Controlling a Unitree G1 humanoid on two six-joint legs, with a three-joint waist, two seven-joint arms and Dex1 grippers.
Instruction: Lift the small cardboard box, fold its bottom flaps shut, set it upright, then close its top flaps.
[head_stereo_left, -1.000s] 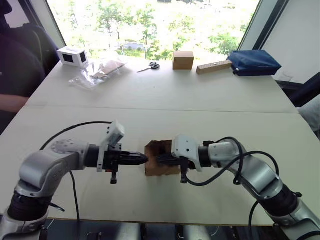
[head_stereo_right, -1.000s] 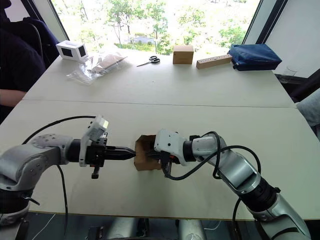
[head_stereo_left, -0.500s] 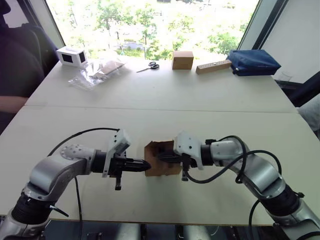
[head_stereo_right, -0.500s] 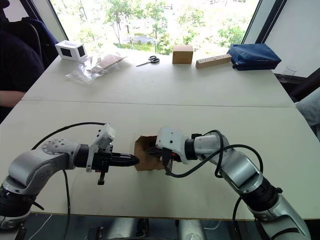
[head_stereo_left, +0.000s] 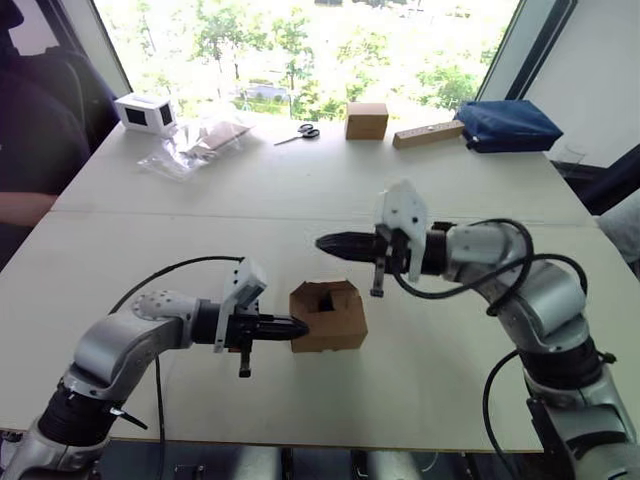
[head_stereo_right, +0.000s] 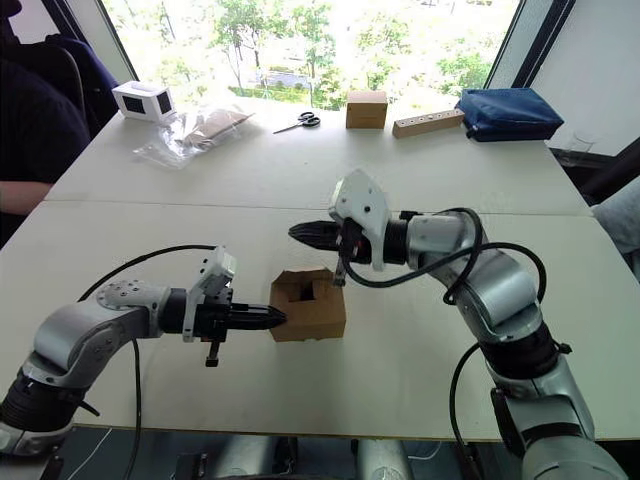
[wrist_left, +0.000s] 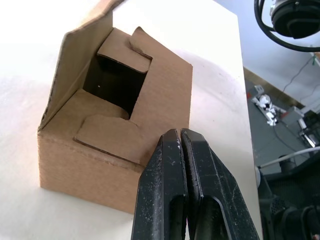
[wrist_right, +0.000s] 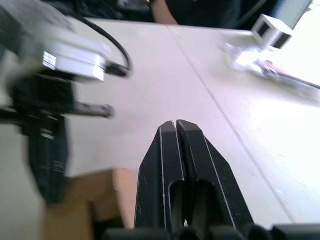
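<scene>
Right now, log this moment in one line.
box on table, top open | left gripper shut at its side | right gripper shut, raised clear

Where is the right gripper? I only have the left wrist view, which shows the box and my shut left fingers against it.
Observer: The right gripper hangs in the air above and behind the small cardboard box, fingers shut, touching nothing.
Operator: Is the box sitting on the table?
Observer: Yes, it rests on the white table with its open end facing up.
Operator: Where does my left gripper meet it?
Observer: The left gripper points sideways at the box's left wall, tip at the cardboard.
Operator: Anything close by?
Observer: No; the scissors lie far back near the window.
</scene>
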